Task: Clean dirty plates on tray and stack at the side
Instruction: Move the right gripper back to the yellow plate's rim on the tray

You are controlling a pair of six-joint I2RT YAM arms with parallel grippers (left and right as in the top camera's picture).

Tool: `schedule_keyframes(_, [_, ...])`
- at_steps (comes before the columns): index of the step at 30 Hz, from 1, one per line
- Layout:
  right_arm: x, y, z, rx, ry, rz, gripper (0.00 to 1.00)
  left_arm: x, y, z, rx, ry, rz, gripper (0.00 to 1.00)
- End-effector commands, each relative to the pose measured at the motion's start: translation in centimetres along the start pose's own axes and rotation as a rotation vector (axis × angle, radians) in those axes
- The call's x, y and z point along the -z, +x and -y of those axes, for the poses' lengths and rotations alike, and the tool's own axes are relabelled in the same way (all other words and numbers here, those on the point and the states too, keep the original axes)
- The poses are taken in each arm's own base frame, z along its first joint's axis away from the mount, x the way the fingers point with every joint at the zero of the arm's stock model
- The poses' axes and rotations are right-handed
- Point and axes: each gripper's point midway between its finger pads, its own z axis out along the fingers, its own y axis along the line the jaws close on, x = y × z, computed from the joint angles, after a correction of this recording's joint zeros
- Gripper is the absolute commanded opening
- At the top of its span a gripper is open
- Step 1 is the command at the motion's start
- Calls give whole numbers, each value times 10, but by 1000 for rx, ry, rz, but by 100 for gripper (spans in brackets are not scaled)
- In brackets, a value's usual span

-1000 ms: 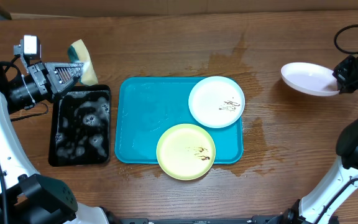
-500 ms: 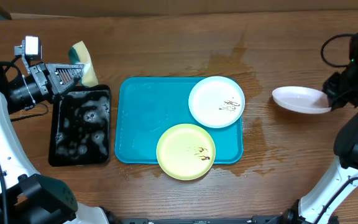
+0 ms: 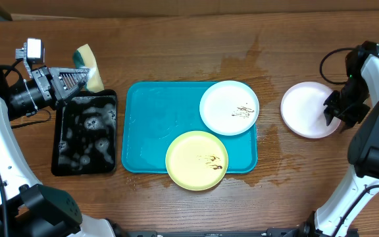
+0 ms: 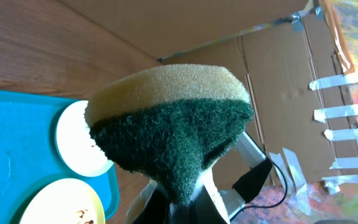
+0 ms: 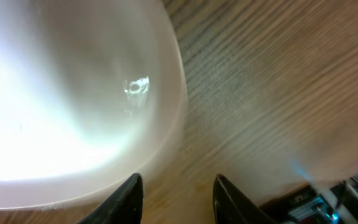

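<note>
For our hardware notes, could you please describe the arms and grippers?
Both arms have white shells and black joints. The left gripper is black with grey ribbed fingers and a small white box; the right gripper is black, with a black cable looping beside it.

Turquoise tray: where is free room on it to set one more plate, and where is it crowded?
The turquoise tray is bare in its left half, between its left rim and the two plates. The right half is crowded: white plate upper right, yellow-green plate overhanging the lower rim.
</note>
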Motion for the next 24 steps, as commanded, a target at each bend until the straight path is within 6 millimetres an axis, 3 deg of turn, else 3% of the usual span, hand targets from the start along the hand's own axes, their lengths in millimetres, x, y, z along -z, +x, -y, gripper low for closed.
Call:
schedule_keyframes(1, [43,-3,-17,80,-127,66,38,-1,3,9,-69,-5,-3,4])
schedule_keyframes(5, [85,32,-75,356,-355,57,39,0,7,-2,-76,-70,-30,4])
schedule_keyframes(9, [99,88,-137,691,-460,52,40,1,12,-15,-75,-142,-62,4])
schedule_keyframes(16, [81,208,-216,1175,-364,60,39,1,14,-19,-76,-165,-73,4])
schedule_keyframes(19, [70,252,-238,1330,-300,106,39,1,14,-19,-76,-165,-74,4])
schedule_keyframes(24, [43,307,-259,1634,-131,239,39,0,15,-18,-77,-163,-79,4])
